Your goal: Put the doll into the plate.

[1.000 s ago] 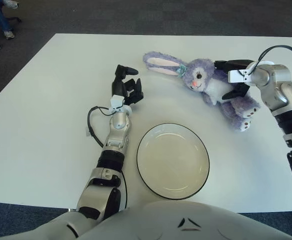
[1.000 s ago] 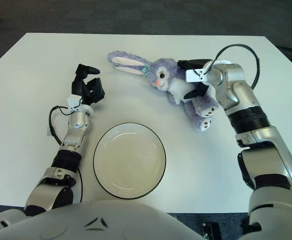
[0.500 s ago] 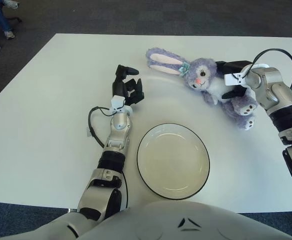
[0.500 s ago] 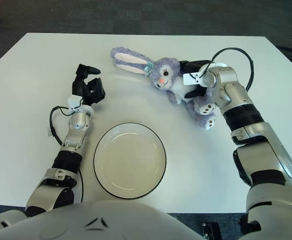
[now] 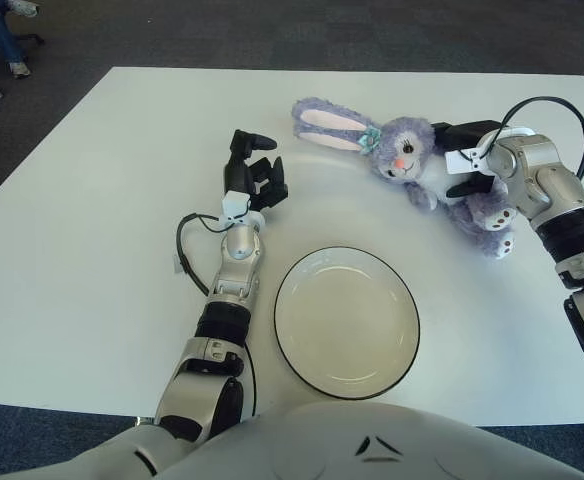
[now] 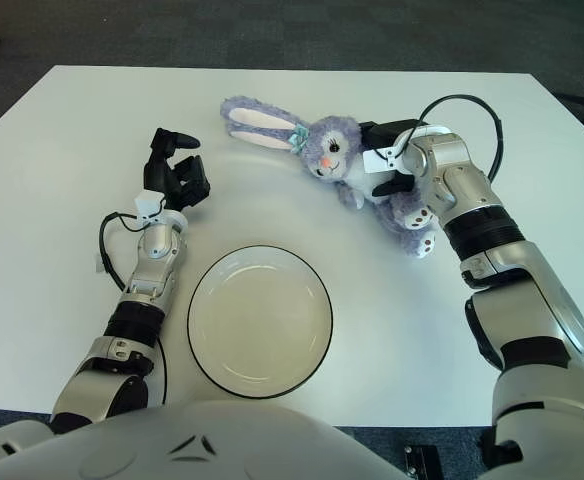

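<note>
— Our right hand (image 6: 390, 160) has its dark fingers wrapped round the doll's (image 6: 357, 160) white belly, gripping it at the far right side of the table (image 5: 92, 180).

— And how does the doll lie?

— We see it stretched out on its back, long axis slanting: ears point up-left, feet point down-right toward our right arm. Its face looks up at us. It sits beyond the plate (image 5: 347, 321), well apart from the rim.

— Our left hand (image 5: 252, 175)?

— It shows left of the plate, raised, fingers loosely curled around nothing.

— Do the two views differ?

— The left eye catches a seated person's legs (image 5: 0, 32) at the top-left corner; the right eye shows more of our right forearm and a dark object at the right edge.
</note>
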